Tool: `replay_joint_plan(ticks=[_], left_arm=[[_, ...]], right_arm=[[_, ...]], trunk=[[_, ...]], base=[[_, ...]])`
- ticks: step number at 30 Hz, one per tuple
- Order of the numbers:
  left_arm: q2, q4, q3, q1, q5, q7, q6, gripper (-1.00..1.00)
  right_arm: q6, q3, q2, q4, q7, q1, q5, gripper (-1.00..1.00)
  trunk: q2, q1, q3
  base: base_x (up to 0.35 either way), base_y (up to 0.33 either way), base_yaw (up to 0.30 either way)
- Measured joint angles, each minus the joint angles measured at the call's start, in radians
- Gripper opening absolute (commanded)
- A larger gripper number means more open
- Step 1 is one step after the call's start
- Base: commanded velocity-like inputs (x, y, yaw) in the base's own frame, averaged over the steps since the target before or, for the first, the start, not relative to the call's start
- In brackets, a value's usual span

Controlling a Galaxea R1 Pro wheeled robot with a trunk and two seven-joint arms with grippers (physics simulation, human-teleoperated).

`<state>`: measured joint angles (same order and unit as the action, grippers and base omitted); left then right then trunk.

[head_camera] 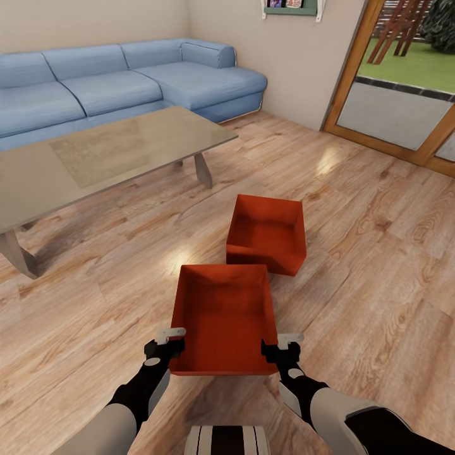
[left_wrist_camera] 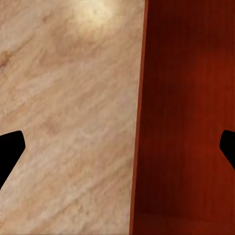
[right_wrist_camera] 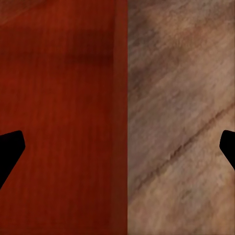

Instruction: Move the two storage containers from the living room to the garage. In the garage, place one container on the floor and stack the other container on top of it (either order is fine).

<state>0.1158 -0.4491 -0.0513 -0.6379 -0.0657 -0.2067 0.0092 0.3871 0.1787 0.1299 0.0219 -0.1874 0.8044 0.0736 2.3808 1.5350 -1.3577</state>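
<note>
Near bin (head_camera: 225,319) btwn left claw (head_camera: 169,344), right claw (head_camera: 281,347).

You have two red-orange rectangular open-top ribbed bins on the light wood-plank floor (head_camera: 379,208): the nearer bin (head_camera: 224,319) and the farther bin (head_camera: 268,234). Your two grippers are in the head view, the left gripper (head_camera: 169,341) and the right gripper (head_camera: 282,346), one at each side of the nearer bin. You also have one blue sectional sofa (head_camera: 126,82), one glass-topped coffee table (head_camera: 95,155) and one wood-framed glass door (head_camera: 404,95).
</note>
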Motion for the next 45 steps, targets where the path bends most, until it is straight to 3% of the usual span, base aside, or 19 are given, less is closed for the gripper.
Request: replay_joint_plan(ticks=[8, 9, 10, 13, 16, 31, 45], left_arm=[[0.000, 0.003, 0.001, 0.000, 0.000, 0.001, -0.001, 1.00], [-0.001, 0.003, 0.001, 0.000, 0.000, 0.001, -0.001, -1.00], [-0.001, 0.003, 0.001, 0.000, 0.000, 0.002, -0.001, -1.00], [0.000, 0.015, 0.003, 0.000, 0.003, 0.003, 0.000, -1.00], [0.002, 0.028, 0.010, -0.001, 0.005, 0.009, -0.001, -1.00], [0.003, 0.027, 0.005, 0.000, 0.010, 0.018, -0.002, -1.00], [0.002, 0.035, 0.002, 0.000, 0.020, 0.020, -0.001, -1.00]], right_arm=[[0.002, 0.000, 0.000, 0.000, 0.000, 0.000, -0.001, 1.00], [0.004, 0.000, 0.000, 0.000, 0.000, 0.000, -0.001, 1.00], [0.005, 0.000, 0.000, 0.000, 0.000, 0.000, -0.001, -1.00], [0.007, 0.000, 0.000, 0.000, 0.000, 0.000, -0.001, -1.00], [0.002, 0.030, 0.001, 0.000, 0.010, 0.000, -0.026, -1.00], [0.002, 0.027, 0.000, 0.000, 0.006, 0.000, -0.020, -1.00], [0.003, 0.029, 0.000, -0.001, 0.007, 0.000, -0.025, -1.00]], trunk=[[0.000, 0.000, 0.000], [0.000, 0.000, 0.000], [0.000, 0.000, 0.000], [0.000, 0.000, 0.000], [0.000, 0.000, 0.000], [0.000, 0.000, 0.000], [-0.098, -0.054, 0.044]], base=[[0.000, 0.000, 0.000], [0.000, 0.000, 0.000], [0.000, 0.000, 0.000], [0.000, 0.000, 0.000], [0.000, 0.000, 0.000], [0.000, 0.000, 0.000], [0.000, 0.000, 0.000]])
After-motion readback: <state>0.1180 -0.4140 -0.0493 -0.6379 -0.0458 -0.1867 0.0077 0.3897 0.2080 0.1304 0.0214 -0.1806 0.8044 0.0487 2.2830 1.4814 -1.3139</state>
